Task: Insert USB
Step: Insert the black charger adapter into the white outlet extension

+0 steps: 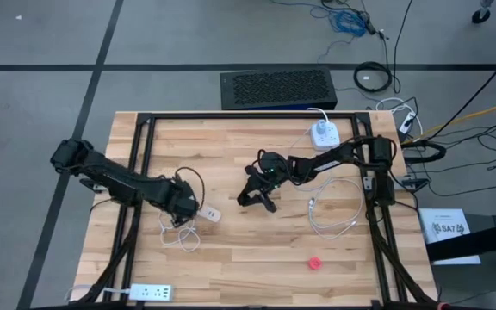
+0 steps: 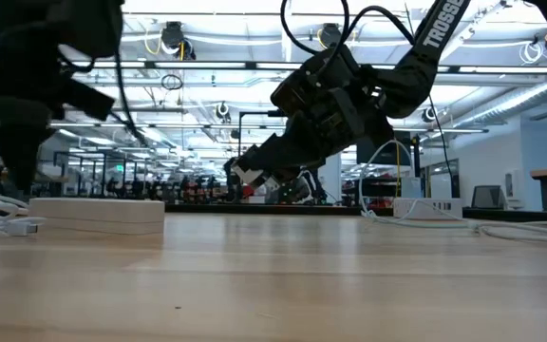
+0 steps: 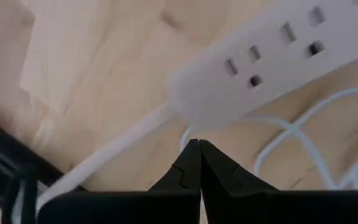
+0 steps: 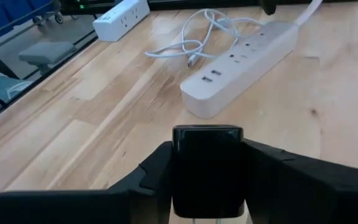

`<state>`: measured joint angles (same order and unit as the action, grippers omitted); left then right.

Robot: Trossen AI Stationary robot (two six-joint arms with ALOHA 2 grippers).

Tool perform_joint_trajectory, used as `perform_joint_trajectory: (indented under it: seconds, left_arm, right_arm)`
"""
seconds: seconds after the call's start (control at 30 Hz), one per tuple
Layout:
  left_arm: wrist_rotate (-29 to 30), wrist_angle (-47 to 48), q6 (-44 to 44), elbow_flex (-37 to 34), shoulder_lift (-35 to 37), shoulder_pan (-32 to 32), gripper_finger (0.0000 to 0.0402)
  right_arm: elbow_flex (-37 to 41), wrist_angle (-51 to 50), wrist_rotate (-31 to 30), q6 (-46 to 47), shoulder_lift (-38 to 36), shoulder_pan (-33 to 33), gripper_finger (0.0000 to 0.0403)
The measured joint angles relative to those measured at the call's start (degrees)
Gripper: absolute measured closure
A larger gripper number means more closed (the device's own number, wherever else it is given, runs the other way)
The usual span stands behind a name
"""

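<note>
I had the left gripper (image 1: 188,207) down at the left-centre of the pale wooden slatted table (image 1: 231,250), its fingers (image 3: 194,168) pressed fully together with nothing between them. It sat at the cable end of the white rectangular plastic power strip (image 1: 208,213); the wrist view showed the strip's sockets just past the fingertips. A loose white cable (image 1: 183,237) lay coiled beside that strip, toward the near edge.

A second white power strip (image 1: 149,293) lay at the near-left corner, well apart.

Toward the middle, the right gripper (image 1: 257,194) hung above the table, tilted down. It was clamped on a small black boxy USB plug (image 4: 207,168), which filled the gap between the fingers in the wrist view. That plug pointed toward the first strip's end with the two USB ports, still clear of it.

Further right I noted a looped white charging cable (image 1: 334,211) on the boards, a white round-cornered socket block (image 1: 323,133) at the far edge, and a small red object (image 1: 315,262) near the front.
</note>
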<state>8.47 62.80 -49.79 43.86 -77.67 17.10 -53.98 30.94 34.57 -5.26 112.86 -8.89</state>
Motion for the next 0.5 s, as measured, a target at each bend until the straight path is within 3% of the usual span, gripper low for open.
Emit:
perform_joint_trajectory:
  seconds: [0.17, 0.5]
  left_arm:
    - [0.88, -2.98, -3.96, -4.52, -0.22, 1.09, 0.0400]
    - [12.79, -19.88, 0.97, -10.21, -0.22, -0.95, 0.0400]
  right_arm:
    - [0.00, -0.03, 0.02, 0.00, 0.00, 0.01, 0.0287]
    - [0.00, 0.19, -0.02, -0.02, 0.00, 0.01, 0.0287]
